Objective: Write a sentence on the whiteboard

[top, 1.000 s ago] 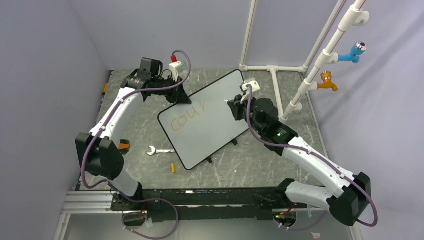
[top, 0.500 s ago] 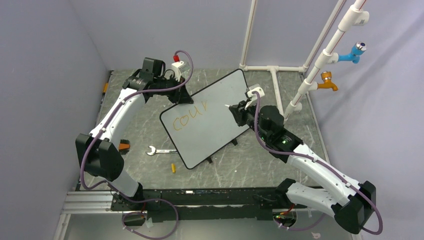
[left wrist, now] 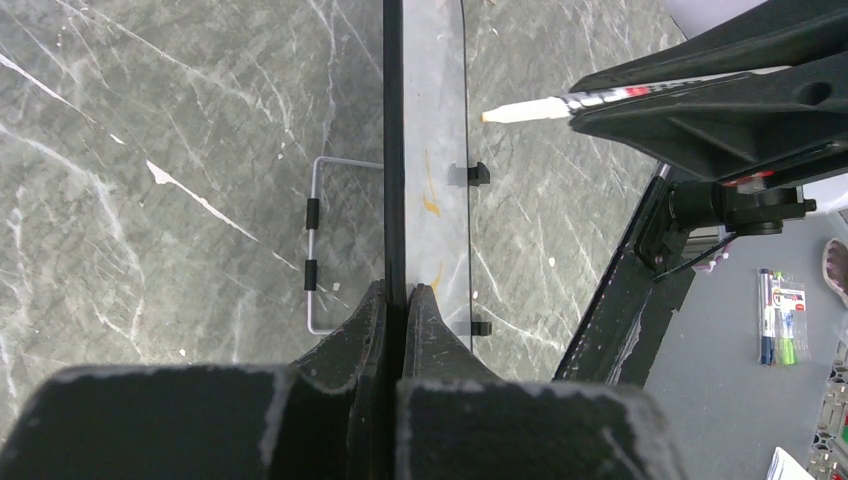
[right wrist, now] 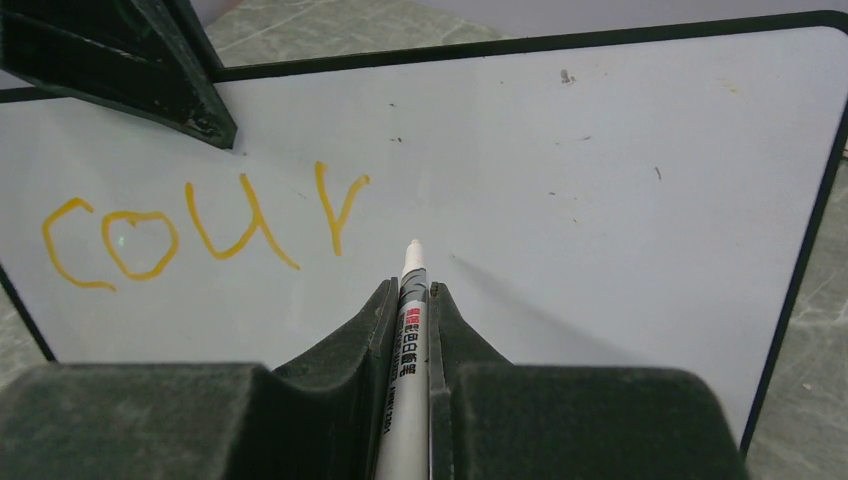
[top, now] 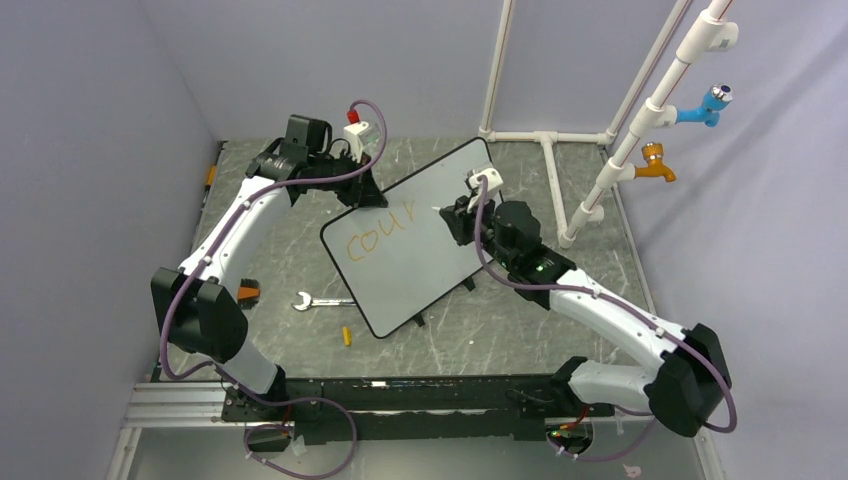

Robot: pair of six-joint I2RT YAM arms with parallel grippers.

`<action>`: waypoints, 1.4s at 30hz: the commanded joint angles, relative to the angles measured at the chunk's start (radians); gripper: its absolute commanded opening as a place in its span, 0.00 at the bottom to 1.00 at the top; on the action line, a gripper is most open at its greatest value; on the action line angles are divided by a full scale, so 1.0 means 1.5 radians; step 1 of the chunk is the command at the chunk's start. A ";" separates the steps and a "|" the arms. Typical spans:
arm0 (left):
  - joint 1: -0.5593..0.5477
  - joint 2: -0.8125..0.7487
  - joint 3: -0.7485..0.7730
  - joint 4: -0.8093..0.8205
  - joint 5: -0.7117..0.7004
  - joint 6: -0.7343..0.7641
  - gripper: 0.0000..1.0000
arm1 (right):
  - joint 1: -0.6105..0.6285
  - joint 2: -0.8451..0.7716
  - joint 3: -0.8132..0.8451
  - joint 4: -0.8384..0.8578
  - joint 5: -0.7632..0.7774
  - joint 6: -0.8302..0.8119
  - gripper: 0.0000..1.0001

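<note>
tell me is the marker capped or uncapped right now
Uncapped: the marker in the right hand shows its bare pale tip, aimed at the whiteboard just right of the orange letters.

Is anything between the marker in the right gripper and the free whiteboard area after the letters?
Nothing visible. The marker in the right gripper points at bare whiteboard right of the letters.

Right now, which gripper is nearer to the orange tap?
Right. The right gripper, holding a marker over the whiteboard, sits left of the orange tap; the left gripper clamps the whiteboard's far edge, farther left.
</note>
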 commanded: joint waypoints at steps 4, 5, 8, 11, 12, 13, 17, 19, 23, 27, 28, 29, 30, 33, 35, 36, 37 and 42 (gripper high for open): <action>-0.018 0.011 -0.002 -0.027 -0.061 0.053 0.00 | -0.002 0.055 0.052 0.093 -0.011 -0.027 0.00; -0.017 0.011 -0.001 -0.027 -0.061 0.054 0.00 | -0.003 0.059 0.054 0.096 -0.010 -0.029 0.00; -0.017 0.013 0.000 -0.027 -0.059 0.052 0.00 | -0.003 0.072 0.063 0.103 -0.008 -0.034 0.00; -0.018 0.014 0.001 -0.029 -0.059 0.053 0.00 | -0.004 0.084 0.073 0.108 -0.008 -0.037 0.00; -0.018 0.014 0.001 -0.028 -0.059 0.053 0.00 | -0.004 0.088 0.076 0.109 -0.008 -0.038 0.00; -0.018 0.013 0.001 -0.029 -0.059 0.053 0.00 | -0.006 0.093 0.080 0.111 -0.009 -0.037 0.00; -0.018 0.014 0.001 -0.030 -0.060 0.055 0.00 | -0.007 0.110 0.089 0.112 -0.019 -0.036 0.00; -0.017 0.015 0.002 -0.031 -0.059 0.054 0.00 | -0.008 0.116 0.091 0.111 -0.025 -0.034 0.00; -0.017 0.017 0.003 -0.031 -0.060 0.055 0.00 | -0.008 0.119 0.086 0.112 -0.043 -0.028 0.00; -0.017 0.017 0.003 -0.031 -0.060 0.055 0.00 | -0.007 0.119 0.079 0.109 -0.066 -0.021 0.00; -0.018 0.017 0.003 -0.032 -0.061 0.054 0.00 | -0.007 0.119 0.076 0.107 -0.071 -0.019 0.00; -0.017 0.016 0.003 -0.031 -0.062 0.055 0.00 | -0.007 0.118 0.074 0.105 -0.077 -0.017 0.00; -0.017 0.015 0.003 -0.031 -0.062 0.055 0.00 | -0.008 0.117 0.071 0.104 -0.081 -0.016 0.00; -0.017 0.016 0.003 -0.032 -0.062 0.054 0.00 | -0.007 0.113 0.060 0.101 -0.088 -0.013 0.00; -0.016 0.016 0.004 -0.033 -0.063 0.054 0.00 | -0.007 0.109 0.050 0.099 -0.092 -0.010 0.00; -0.016 0.016 0.004 -0.032 -0.063 0.054 0.00 | -0.007 0.108 0.045 0.098 -0.091 -0.008 0.00; -0.016 0.015 0.004 -0.033 -0.063 0.054 0.00 | -0.007 0.107 0.040 0.096 -0.090 -0.007 0.00; -0.016 0.014 0.004 -0.031 -0.061 0.053 0.00 | -0.007 0.097 0.015 0.093 -0.086 0.001 0.00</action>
